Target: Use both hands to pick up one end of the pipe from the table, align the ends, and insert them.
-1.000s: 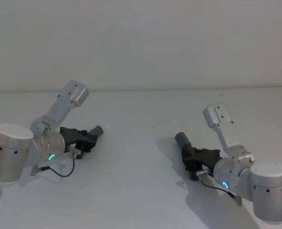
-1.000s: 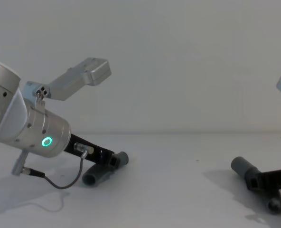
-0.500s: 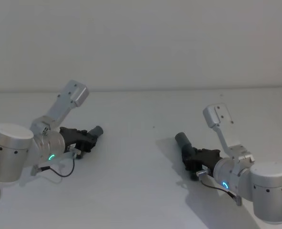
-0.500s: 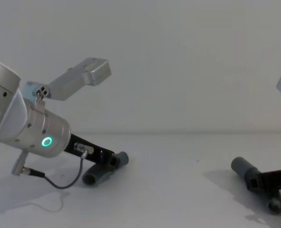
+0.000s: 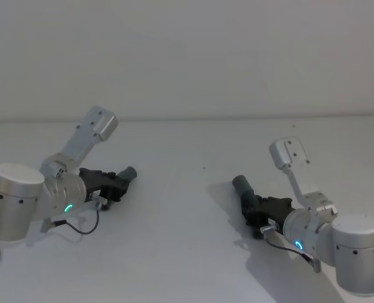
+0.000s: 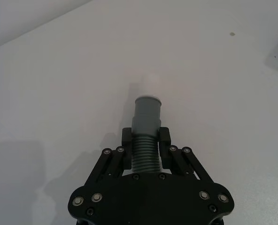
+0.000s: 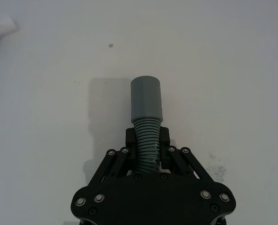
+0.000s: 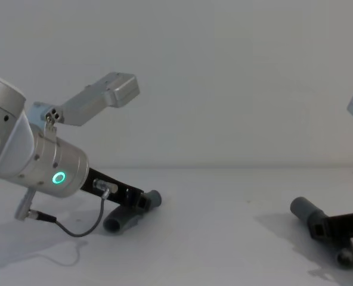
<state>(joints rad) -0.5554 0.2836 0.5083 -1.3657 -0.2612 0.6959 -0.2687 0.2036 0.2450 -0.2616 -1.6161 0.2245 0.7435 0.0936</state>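
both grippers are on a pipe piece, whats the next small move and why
Probably lift both pieces just clear of the table. The left gripper is shut on the ribbed middle of the left pipe piece, the right gripper on that of the right pipe piece, but both sit low, far apart.

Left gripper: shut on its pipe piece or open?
Shut. The left gripper clamps the pipe piece at its ribbed middle, fingers against both sides.
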